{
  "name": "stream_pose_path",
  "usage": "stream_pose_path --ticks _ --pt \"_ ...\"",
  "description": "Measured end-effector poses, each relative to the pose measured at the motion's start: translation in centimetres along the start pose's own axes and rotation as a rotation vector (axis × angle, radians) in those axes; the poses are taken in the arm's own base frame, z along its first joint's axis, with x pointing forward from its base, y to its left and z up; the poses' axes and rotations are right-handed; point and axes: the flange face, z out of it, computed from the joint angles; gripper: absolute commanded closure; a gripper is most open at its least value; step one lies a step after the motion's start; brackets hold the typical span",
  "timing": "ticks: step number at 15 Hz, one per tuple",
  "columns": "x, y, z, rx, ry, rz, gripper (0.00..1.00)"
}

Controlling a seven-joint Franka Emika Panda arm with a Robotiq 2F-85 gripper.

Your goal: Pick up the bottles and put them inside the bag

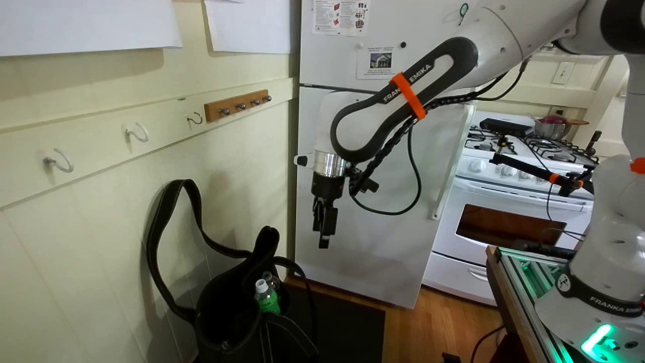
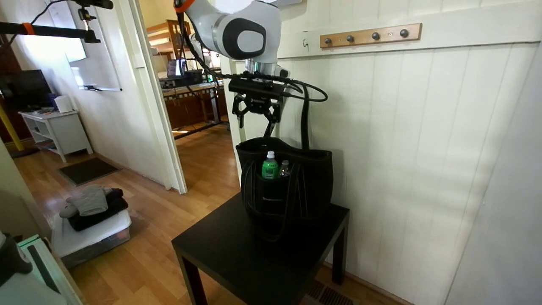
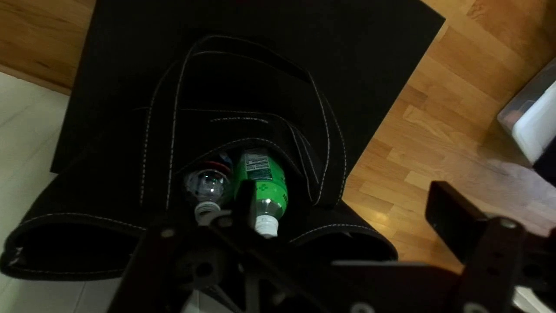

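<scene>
A green bottle [image 1: 267, 300] with a white cap shows in both exterior views [image 2: 270, 168] and the wrist view [image 3: 271, 191]. A smaller clear bottle [image 2: 284, 169] stands beside it; it also shows in the wrist view [image 3: 209, 187]. Both sit upright in the outer pocket of the black bag [image 2: 315, 182], tops sticking out. The bag's main opening [image 1: 227, 312] gapes, dark inside, and its strap stands in a tall loop against the wall. My gripper [image 2: 258, 123] is open and empty above the bag. In the wrist view one finger of the gripper [image 3: 343, 195] overlaps the green bottle.
The bag stands on a low black table [image 2: 216, 245] against the panelled wall [image 2: 402, 127] with a hook rail [image 2: 372, 36]. A white fridge [image 1: 368, 242] and a stove [image 1: 514, 201] stand nearby. A plastic bin [image 2: 93, 239] with cloth sits on the floor.
</scene>
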Motion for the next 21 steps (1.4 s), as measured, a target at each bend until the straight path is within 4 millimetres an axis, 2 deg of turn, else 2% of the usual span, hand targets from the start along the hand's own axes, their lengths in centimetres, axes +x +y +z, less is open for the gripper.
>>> stream_pose_path --ticks 3,9,11,18,21 --pt "1.4 1.0 2.5 0.036 -0.025 -0.014 0.00" --pt "1.8 1.4 2.7 0.034 -0.020 -0.018 0.00" --pt "2.2 1.6 3.4 0.008 -0.007 -0.009 0.00" --pt "4.0 2.2 10.2 -0.052 0.042 -0.027 0.00" --pt "5.0 2.5 12.5 -0.076 0.059 -0.049 0.00"
